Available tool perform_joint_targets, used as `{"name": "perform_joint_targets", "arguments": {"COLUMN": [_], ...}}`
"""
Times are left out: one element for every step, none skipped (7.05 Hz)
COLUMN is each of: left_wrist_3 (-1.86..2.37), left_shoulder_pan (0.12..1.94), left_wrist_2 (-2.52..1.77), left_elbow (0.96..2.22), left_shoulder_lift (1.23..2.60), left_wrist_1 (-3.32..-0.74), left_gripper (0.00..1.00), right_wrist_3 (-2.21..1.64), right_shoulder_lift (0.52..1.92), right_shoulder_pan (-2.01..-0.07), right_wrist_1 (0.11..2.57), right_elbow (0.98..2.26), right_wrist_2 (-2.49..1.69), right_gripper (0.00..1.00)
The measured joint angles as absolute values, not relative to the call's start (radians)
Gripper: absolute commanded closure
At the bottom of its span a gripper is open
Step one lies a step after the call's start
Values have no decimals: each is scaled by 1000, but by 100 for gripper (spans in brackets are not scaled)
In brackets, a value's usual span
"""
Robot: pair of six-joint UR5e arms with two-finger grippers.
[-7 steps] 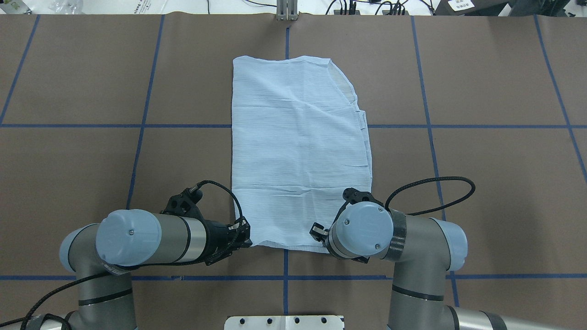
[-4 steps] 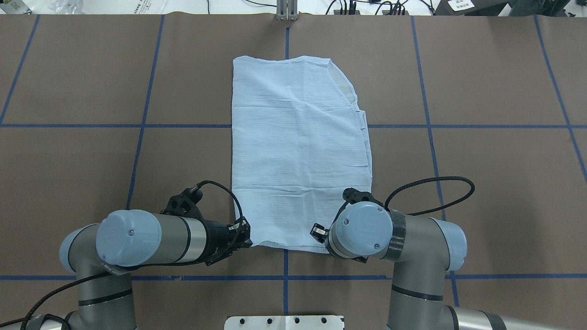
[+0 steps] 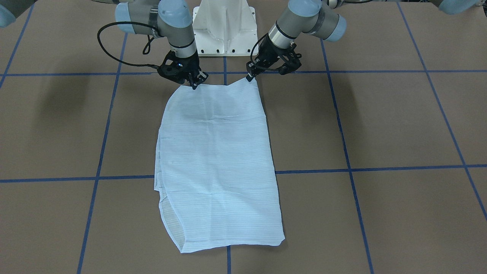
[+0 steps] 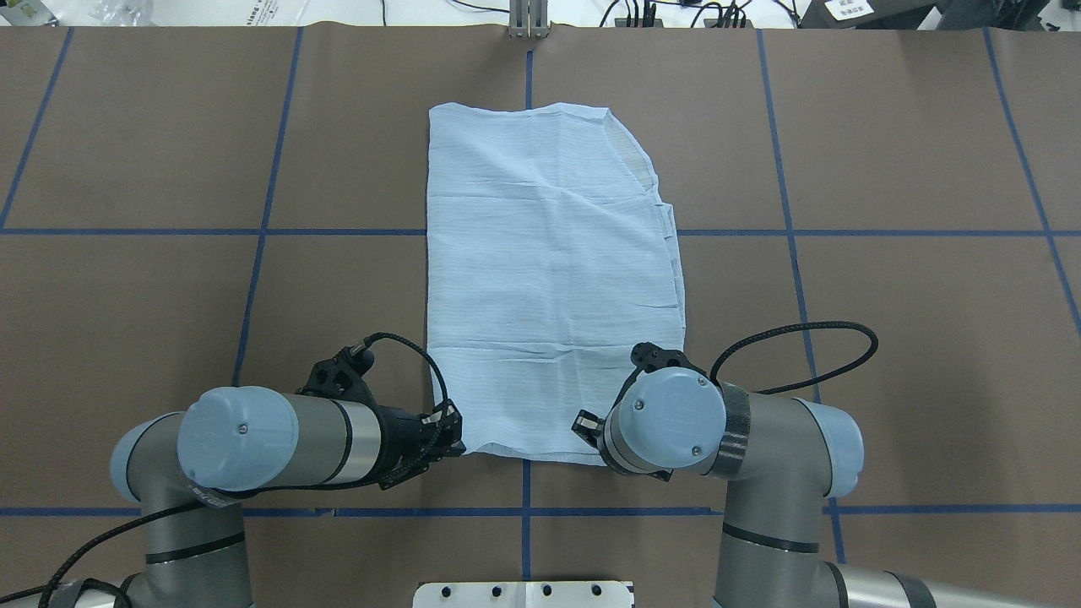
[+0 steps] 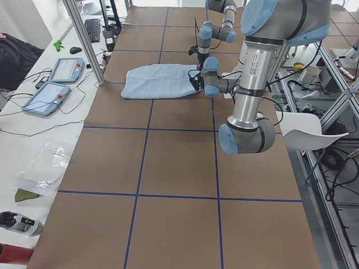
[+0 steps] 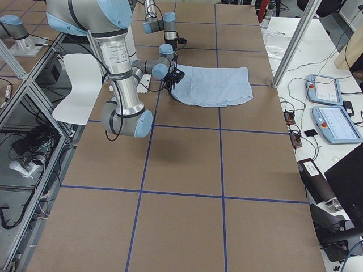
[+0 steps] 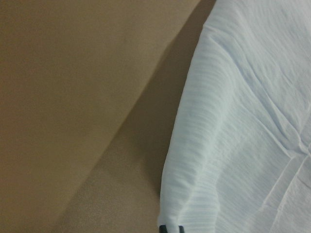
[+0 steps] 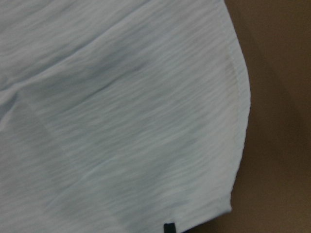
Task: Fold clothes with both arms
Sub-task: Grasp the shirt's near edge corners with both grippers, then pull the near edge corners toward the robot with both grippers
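Folded light-blue striped shirt [image 3: 217, 152] flat on brown blue-taped table [image 3: 380, 125]. Black two-finger left gripper [image 3: 250, 77], right gripper [image 3: 194, 84] each pinching near corner. White pedestal base [image 3: 224, 26] behind.

Right gripper [image 3: 194, 84]: fingertips hidden under its own wrist from overhead; left gripper [image 3: 250, 77]: jaw gap too small to judge; shirt [image 8: 121, 121]: cut off by both wrist views' edges; fingertips [image 7: 171, 228]: only dark slivers at the bottom edge.
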State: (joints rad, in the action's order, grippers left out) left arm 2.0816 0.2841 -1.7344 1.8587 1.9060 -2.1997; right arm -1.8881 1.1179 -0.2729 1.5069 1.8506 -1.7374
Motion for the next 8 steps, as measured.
{"name": "perform_joint_targets", "arguments": {"left_wrist_3": [2081, 2079, 2076, 2073, 2070, 2068, 2068, 2069], "left_shoulder_pan": [285, 287, 291, 293, 293, 293, 290, 284], "left_wrist_2": [-1735, -1736, -1737, -1738, -1739, -1739, -1739, -1740], "left_elbow": [1863, 1873, 1895, 1933, 1979, 2023, 2055, 2083], "left_shoulder_lift": [1906, 1906, 1899, 1881, 1862, 1847, 1835, 1824], "left_wrist_1": [-2200, -2200, -2198, -2188, -2166, -2140, -2124, -2107], "left_gripper": [100, 100, 100, 100, 100, 100, 100, 100], "right_wrist_3": [-1888, -1886, -1883, -1882, -1881, -1881, -1881, -1881], "right_shoulder_lift": [1118, 1120, 1126, 1135, 1148, 1166, 1189, 1219], "right_shoulder_pan": [-277, -285, -294, -301, -306, -309, -309, -302], "right_wrist_1": [1508, 1508, 1509, 1510, 1510, 1511, 1511, 1511], "right_elbow": [1860, 1877, 1904, 1935, 1969, 2004, 2041, 2091], "right_wrist_2": [-1739, -1744, -1750, -1761, -1773, -1780, -1783, -1784], "right_gripper": [100, 100, 100, 100, 100, 100, 100, 100]}}
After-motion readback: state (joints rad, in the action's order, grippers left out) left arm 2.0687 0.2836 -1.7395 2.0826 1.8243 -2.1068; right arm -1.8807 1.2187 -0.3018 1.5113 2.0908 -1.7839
